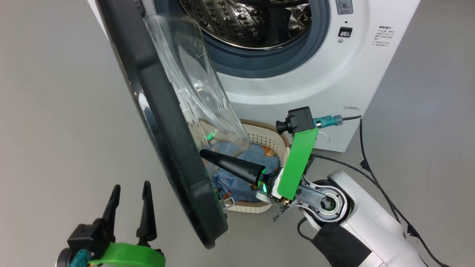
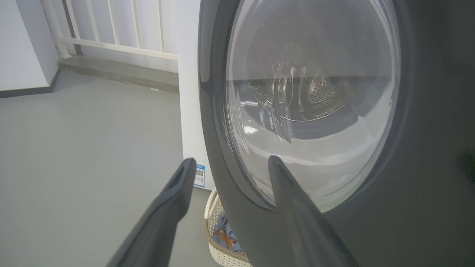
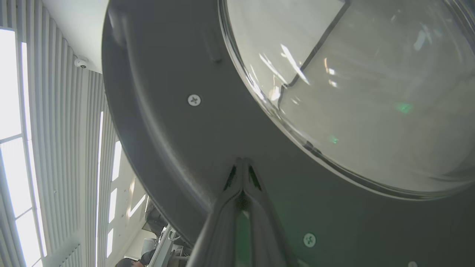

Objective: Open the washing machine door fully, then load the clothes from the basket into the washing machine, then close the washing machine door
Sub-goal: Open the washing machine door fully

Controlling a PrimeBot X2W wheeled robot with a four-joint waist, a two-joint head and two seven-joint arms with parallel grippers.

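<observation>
Treat the washing machine door [image 1: 163,122] as only partly open: swung out from the washing machine [image 1: 297,85], seen almost edge-on from the head, with the steel drum [image 1: 252,22] exposed behind. Push outward with the right gripper [image 1: 204,152], jaws pressed together into one point and set against the door's inner black face just beside the glass bowl [image 1: 196,85], as seen close up from the right wrist [image 3: 243,161]. Press on the rigid rim rather than the glass, and follow the hinge's arc to avoid skidding across the glossy surface or sliding onto the bowl. Mind the basket [image 1: 272,139] on the floor just in front of the machine, on the door's inner side, with the clothes [image 1: 265,157] inside and directly beneath the right gripper's fingers; sweep above without catching the woven rim. Leave the left gripper [image 1: 131,187], jaws wide apart and holding nothing, waiting near the door's outer face, ready to hook the edge and draw it round on running out of reach. Stop only on reaching a swing wide enough for clear passage from basket to drum.
</observation>
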